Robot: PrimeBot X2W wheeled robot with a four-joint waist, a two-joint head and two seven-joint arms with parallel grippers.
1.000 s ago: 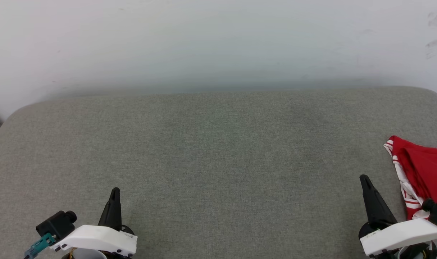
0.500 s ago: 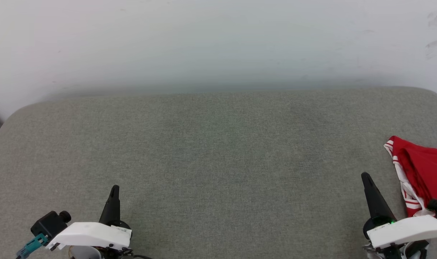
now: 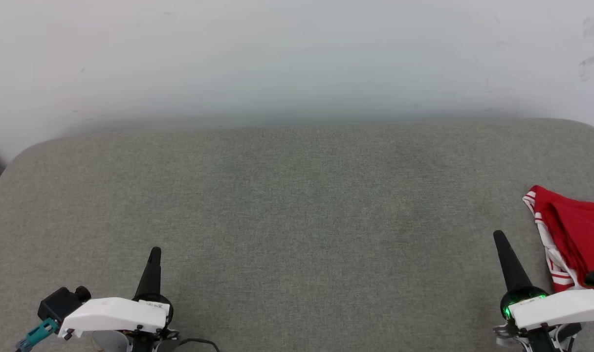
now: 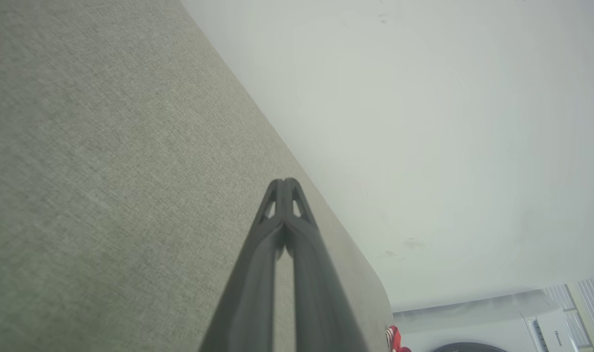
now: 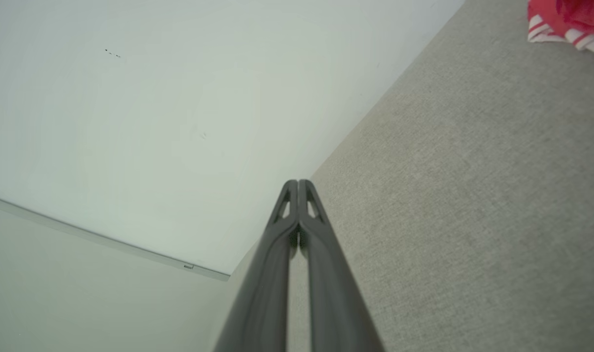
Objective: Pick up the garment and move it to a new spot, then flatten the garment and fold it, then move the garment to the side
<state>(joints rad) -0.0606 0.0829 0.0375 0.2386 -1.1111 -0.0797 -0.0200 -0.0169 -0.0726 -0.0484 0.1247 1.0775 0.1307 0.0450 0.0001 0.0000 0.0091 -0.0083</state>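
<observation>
Grey-green fabric covers the counter (image 3: 297, 205), which runs back to a pale wall (image 3: 297, 58). Left gripper (image 3: 154, 254) hovers low at its own side with both dark fingers pressed together and nothing between them. Right gripper (image 3: 498, 237) is likewise closed and empty, its fingertips meeting in the right wrist view. Bunched on the counter, the garment (image 3: 580, 225) lies just to the outer right of the right gripper and slightly ahead of its tips, apart from the fingers, red cloth with striped trim showing. It sits well away from the left gripper.
</observation>
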